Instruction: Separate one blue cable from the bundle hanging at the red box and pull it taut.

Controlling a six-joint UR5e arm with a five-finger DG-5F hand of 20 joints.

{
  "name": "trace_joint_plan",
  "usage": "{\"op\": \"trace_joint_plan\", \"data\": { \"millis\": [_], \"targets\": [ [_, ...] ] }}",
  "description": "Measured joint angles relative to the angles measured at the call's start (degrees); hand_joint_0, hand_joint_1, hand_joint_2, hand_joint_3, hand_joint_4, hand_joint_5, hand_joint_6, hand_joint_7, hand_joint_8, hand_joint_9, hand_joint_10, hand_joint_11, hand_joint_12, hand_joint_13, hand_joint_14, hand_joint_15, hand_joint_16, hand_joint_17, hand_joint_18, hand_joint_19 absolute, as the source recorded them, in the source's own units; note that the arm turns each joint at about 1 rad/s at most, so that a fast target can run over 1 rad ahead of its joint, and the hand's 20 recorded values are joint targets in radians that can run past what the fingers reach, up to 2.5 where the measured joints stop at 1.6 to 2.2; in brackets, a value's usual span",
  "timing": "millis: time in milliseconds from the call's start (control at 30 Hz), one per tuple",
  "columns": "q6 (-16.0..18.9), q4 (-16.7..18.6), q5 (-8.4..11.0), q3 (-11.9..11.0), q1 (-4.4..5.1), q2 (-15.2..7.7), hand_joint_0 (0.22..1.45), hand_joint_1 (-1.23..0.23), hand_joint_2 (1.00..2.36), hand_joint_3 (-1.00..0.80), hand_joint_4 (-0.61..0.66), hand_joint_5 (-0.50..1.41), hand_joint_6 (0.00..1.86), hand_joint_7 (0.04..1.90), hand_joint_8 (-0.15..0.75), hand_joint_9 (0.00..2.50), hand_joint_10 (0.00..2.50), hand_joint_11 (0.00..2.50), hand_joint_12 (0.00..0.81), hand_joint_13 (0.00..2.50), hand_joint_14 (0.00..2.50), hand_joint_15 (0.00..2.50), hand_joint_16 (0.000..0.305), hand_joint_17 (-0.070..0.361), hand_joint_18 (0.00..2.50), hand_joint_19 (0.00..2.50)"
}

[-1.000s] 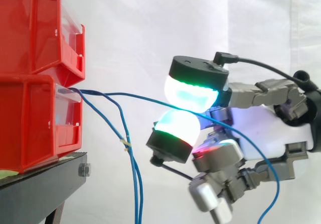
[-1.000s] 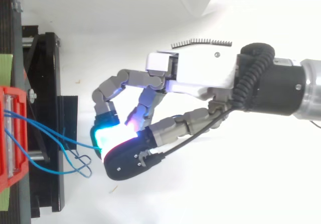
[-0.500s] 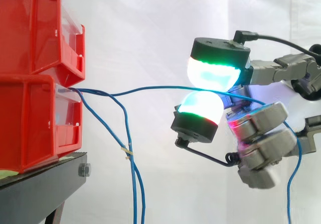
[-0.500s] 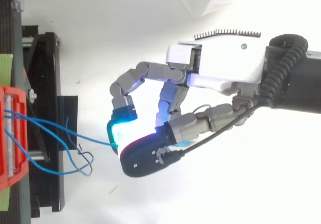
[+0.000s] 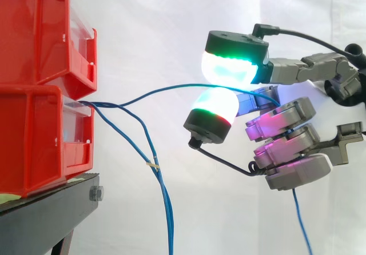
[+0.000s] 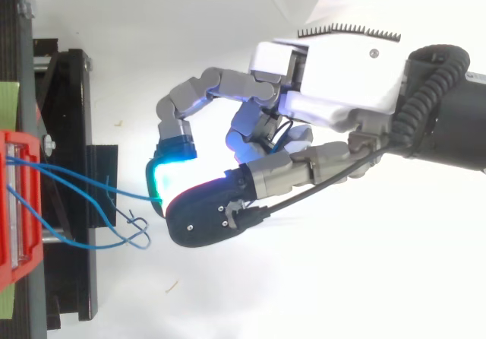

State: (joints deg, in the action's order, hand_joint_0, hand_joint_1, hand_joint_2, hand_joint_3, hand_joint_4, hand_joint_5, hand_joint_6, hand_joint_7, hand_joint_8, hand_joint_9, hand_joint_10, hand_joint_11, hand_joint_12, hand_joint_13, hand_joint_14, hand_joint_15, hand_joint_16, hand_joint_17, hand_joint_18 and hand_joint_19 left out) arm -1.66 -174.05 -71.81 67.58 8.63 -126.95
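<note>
**Desk:** What is shown at the centre of the side view?

**Caption writer:** A single blue cable (image 5: pixel 166 89) is seen pinched between two glowing pads (image 5: pixel 229 66) of the hand (image 5: pixel 286 152), which is extended in from the right edge of the frame. The pads are lit cyan and white with green rims. One is set above the other, and the cable is clamped where they meet. The remaining fingers are curled beneath, tinged magenta.

**Desk:** Where is the cable anchored?

**Caption writer:** It is led out of the front of the lower red bin (image 5: pixel 34 140) at the left of the frame, under the upper red bin (image 5: pixel 34 32). Both bins are stacked on the black stand (image 5: pixel 51 209) before the white curtain (image 5: pixel 148 26). From the bin the cable is carried in a shallow arch up to the pads and is not drawn straight.

**Desk:** And the other strands?

**Caption writer:** The bundle (image 5: pixel 163 203) is left hanging from the same bin. It slopes down toward bottom centre, is gathered by a small pale tie (image 5: pixel 153 164), and is kept apart from the held strand. A further run of blue cable is seen hanging below the hand at lower right. In the top view, the pinched cable is stretched leftward across the stand to the bin at the left edge, and the bundle's slack is looped just beside the dark fingertip.
</note>
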Motion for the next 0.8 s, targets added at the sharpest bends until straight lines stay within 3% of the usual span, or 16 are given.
{"op": "trace_joint_plan", "data": {
  "millis": [100, 367, 500, 567, 800],
  "targets": [
    [-0.1, 0.6, 0.19, 0.0, 0.08, -0.2, 0.67, -0.74, 1.03, -0.18, -0.01, -0.18, 0.92, 1.21, 0.250, 1.16, 1.47, 1.81, 0.331, 0.93, 2.23, 1.82, 0.030, 0.068, 1.42, 1.74],
    [-0.7, 0.8, -0.05, 0.1, 0.41, -0.4, 0.67, -0.74, 1.03, -0.19, -0.02, -0.18, 0.92, 1.19, 0.253, 1.13, 1.63, 1.76, 0.336, 0.88, 2.44, 1.84, 0.030, 0.067, 1.45, 1.83],
    [-1.4, 0.8, -0.08, 0.1, 0.54, -0.4, 0.67, -0.74, 1.03, -0.15, -0.02, -0.17, 0.93, 1.20, 0.263, 1.10, 1.93, 1.67, 0.340, 0.88, 2.50, 1.86, 0.029, 0.065, 1.50, 1.90],
    [-1.9, 0.8, 0.01, 0.1, 0.61, -0.4, 0.66, -0.74, 1.03, -0.13, -0.01, -0.17, 0.93, 1.19, 0.257, 1.12, 1.93, 1.67, 0.336, 0.88, 2.50, 1.86, 0.030, 0.067, 1.51, 1.93],
    [-2.3, 0.8, 0.28, 0.1, 1.06, -0.4, 0.61, -0.61, 1.01, -0.40, 0.10, -0.17, 0.91, 1.16, 0.252, 1.13, 1.90, 1.69, 0.340, 0.87, 2.50, 1.86, 0.032, 0.071, 1.50, 1.93]
  ]
}}
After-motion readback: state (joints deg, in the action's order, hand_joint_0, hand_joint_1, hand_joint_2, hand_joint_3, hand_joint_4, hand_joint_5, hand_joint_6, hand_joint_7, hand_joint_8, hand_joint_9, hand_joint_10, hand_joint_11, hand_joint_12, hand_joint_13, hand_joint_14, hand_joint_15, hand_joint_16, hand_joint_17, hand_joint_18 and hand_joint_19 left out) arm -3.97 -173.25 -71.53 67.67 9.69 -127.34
